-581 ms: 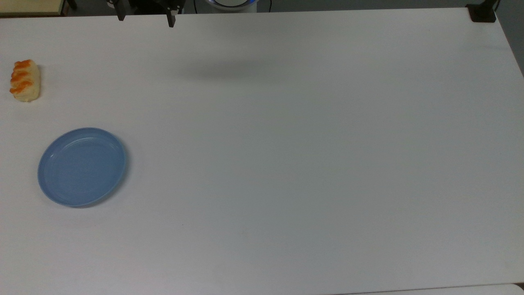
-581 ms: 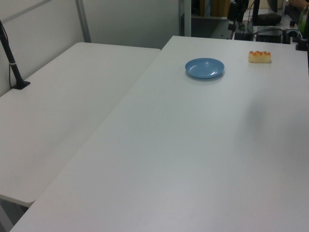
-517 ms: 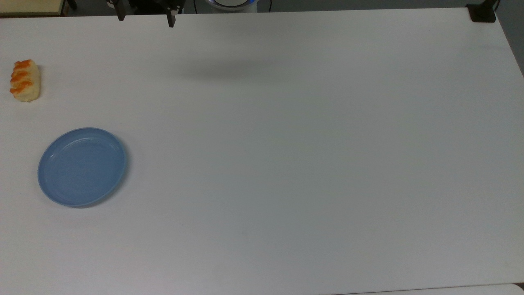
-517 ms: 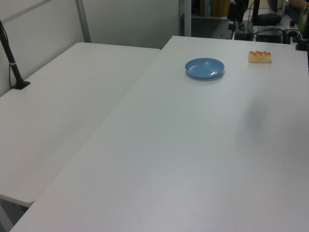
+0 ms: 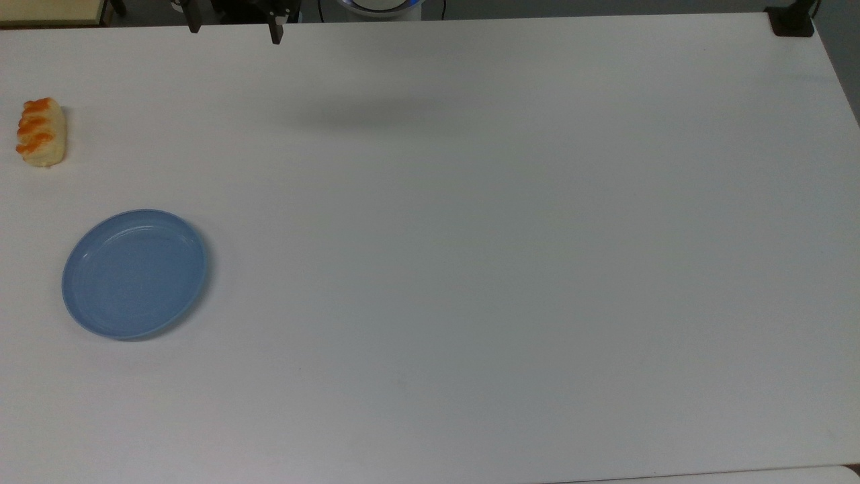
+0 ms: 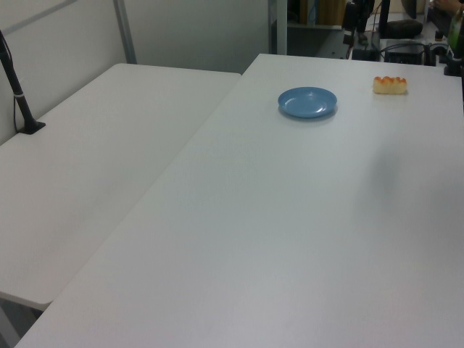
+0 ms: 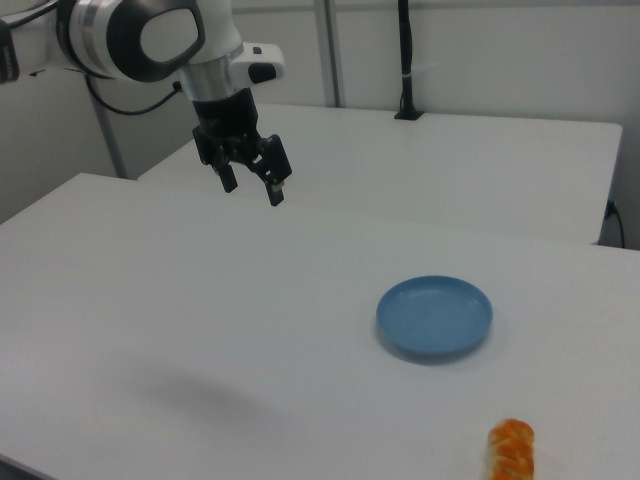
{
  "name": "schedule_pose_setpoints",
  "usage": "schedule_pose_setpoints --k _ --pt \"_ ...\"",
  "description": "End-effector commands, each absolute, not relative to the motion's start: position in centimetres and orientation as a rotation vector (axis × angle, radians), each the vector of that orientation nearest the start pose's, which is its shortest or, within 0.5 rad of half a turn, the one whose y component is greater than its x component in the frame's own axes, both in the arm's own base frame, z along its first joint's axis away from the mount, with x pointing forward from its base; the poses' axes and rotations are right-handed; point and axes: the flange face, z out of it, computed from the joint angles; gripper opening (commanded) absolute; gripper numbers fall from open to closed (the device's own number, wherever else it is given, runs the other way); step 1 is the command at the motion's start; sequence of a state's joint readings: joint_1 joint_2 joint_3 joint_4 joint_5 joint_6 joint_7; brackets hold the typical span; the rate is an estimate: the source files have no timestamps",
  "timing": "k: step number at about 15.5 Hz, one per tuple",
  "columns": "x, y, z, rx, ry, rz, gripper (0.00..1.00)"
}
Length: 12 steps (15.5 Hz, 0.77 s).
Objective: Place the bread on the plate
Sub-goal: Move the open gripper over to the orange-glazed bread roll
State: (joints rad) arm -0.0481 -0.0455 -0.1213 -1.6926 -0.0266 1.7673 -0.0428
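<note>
The end effector (image 7: pixel 253 186) hangs high above the white surface (image 5: pixel 470 235), its two fingers spread wide with nothing between them. The bread (image 5: pixel 41 132) lies flat on the surface near the top view's left edge, orange stripes uppermost. The plate (image 5: pixel 134 273) sits well apart from it, lower in the top view, apparently with nothing on it. In the right view the bread (image 7: pixel 511 450) lies at the bottom edge, the plate (image 7: pixel 434 317) above it.
</note>
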Motion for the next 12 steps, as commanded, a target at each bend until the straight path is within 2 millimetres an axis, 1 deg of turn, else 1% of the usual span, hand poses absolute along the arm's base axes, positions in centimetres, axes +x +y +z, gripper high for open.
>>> schedule_pose_setpoints --k 1,4,6,7,8,10,11,12 --pt "54.6 -10.1 61.3 -3.177 0.137 -0.173 1.00" --pt "54.4 -10.3 61.4 -3.186 0.126 -0.164 1.00" --pt "54.2 -10.8 61.3 -3.204 0.131 -0.155 1.00" --pt "54.0 -11.6 61.3 -3.220 0.136 -0.146 1.00" --pt "53.6 -12.7 61.1 -3.237 0.105 -0.115 1.00" --pt "53.0 -15.1 60.8 -3.291 -0.022 -0.062 1.00" --pt "52.4 -17.2 60.8 -3.315 -0.050 -0.040 1.00" --pt "52.0 -18.8 60.8 -3.328 -0.100 -0.028 1.00"
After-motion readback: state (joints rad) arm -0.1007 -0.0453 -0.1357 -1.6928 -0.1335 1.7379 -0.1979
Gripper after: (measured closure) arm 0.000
